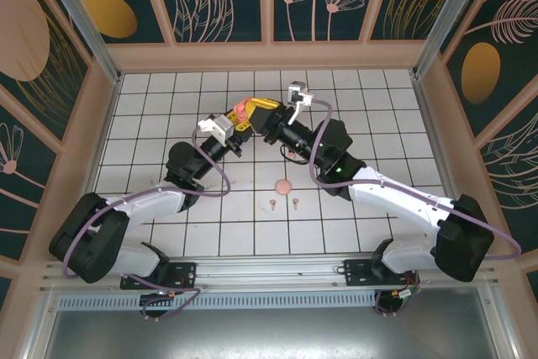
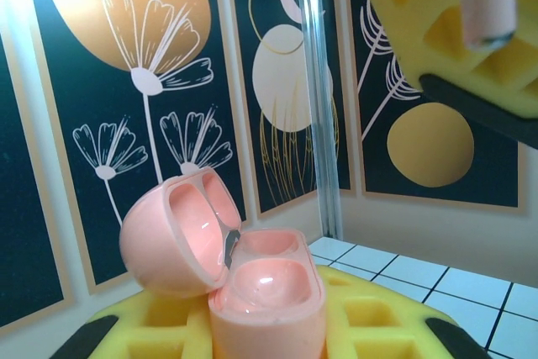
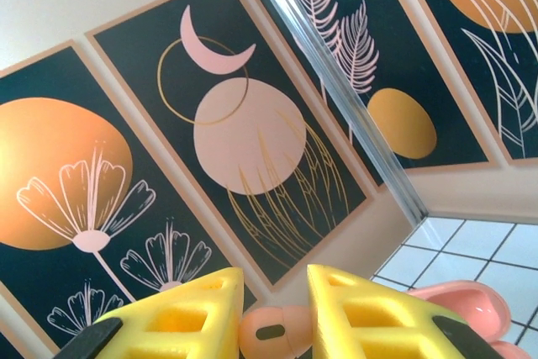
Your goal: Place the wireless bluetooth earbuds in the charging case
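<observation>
left gripper [image 2: 265, 329] clenched on one glossy pink clamshell case [image 2: 261, 279], lid open; right gripper [image 3: 273, 313] pinching one smooth pink earbud [image 3: 276, 335] beside it; two stemmed earbuds [image 1: 273, 203] on the white tiles [image 1: 252, 233] below.

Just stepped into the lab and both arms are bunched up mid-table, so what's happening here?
The left jaws clamp a coral-pink charging case, its lid swung open and the wells that show looking empty. The right jaws pinch one pink earbud and hold it close to the case, not yet in a well. Two more earbuds lie on the tiled table nearer the arm bases, beside a small round pink piece.
</observation>
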{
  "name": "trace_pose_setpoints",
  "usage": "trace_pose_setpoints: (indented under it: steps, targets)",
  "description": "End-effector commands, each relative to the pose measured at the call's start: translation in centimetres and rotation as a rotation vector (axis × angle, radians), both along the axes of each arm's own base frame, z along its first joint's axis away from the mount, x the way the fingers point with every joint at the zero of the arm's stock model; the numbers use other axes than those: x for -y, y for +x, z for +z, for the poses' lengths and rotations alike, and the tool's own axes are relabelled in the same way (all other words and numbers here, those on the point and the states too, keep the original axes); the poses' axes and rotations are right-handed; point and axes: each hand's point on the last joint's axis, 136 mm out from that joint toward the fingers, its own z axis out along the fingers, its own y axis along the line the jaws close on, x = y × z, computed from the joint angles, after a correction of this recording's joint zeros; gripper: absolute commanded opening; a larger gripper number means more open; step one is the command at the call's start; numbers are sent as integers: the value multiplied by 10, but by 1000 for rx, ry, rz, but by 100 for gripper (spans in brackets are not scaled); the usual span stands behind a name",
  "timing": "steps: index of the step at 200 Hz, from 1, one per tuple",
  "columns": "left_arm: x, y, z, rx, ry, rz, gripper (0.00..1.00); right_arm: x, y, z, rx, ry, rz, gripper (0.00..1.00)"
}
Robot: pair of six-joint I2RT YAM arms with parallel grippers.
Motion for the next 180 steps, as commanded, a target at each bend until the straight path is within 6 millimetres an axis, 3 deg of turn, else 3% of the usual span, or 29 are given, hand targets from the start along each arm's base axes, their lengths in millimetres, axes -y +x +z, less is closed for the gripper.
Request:
trace_pose_setpoints:
  steps: [1,180]
  targets:
    - [-2,-3,28,80,-54,9,0,-1,-3,6,51,48,-6,26]
    - [0,-6,33,71,-57,-4,0,-18,25,-21,0,32,-79,25]
